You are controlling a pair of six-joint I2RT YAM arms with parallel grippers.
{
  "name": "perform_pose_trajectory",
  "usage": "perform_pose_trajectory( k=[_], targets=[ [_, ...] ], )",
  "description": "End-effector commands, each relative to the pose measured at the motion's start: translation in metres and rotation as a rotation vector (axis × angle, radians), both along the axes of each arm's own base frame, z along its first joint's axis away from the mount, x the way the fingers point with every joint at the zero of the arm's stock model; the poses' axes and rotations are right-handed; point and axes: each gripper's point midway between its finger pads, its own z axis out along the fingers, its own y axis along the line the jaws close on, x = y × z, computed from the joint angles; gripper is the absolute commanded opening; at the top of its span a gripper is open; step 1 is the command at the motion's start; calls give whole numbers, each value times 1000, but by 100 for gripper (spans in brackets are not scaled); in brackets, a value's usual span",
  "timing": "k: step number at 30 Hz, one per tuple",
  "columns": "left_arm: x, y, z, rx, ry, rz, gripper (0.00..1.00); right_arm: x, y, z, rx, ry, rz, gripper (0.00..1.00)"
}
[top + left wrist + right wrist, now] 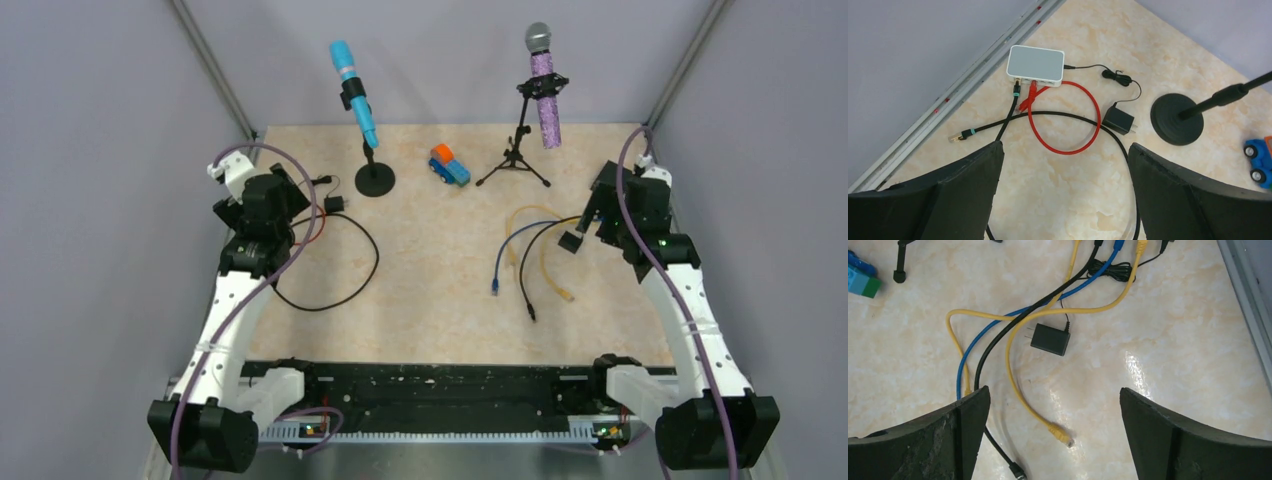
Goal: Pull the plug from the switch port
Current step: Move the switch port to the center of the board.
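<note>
Beige marbled table (440, 300) enclosed by grey walls (100, 200).

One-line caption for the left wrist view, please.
Open left fingers above a white box with red cable and black cable plugged in, power adapter and stand base alongside.

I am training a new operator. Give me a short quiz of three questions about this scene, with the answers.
1. True or false: the left gripper and the right gripper both stand open.
2. What colour is the looped cable plugged into the white box? A red; B blue; C yellow.
3. How many microphones are held on stands?
Key: 1 true; 2 A; 3 two.
</note>
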Motion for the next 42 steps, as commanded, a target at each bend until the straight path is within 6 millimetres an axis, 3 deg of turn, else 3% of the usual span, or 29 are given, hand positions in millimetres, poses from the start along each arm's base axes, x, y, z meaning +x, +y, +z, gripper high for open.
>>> perform_pose_trajectory(
  k=[1,3,6,9,12,16,18,20,27,34,39,42],
  targets=[
    [-8,6,16,-75,-88,86,99,2,-7,15,40,-45,-122,99],
    [-10,-11,5,-116,-35,-11,99,0,-23,16,2,-38,-209,99],
    [-17,-14,-23,-254,-5,49,99,5,-26,18,-33,-12,-207,99],
    [-24,-13,-50,-306,67,107,99,10,-21,7,-33,38,-169,99],
    [-32,-2,-60,-279,138,188,99,11,-23,1,-21,65,-203,99],
    [-32,2,-47,-191,226,149,99,14,-22,0,0,64,-221,99],
    [-28,-1,-45,-137,281,75,99,19,-11,2,7,54,-133,99],
    [-29,0,-46,-121,313,67,99,22,-2,4,11,45,-55,99],
    [-39,-5,-57,-160,362,68,99,24,-7,-11,7,116,-100,99],
    [-38,-3,-38,-165,182,59,99,32,-1,-47,46,234,-117,99],
    [-30,-12,-16,-98,38,-83,99,54,-2,-53,64,255,-161,99],
    [-39,-11,-8,-120,-4,-60,99,66,-6,-55,105,240,-225,99]
  ],
)
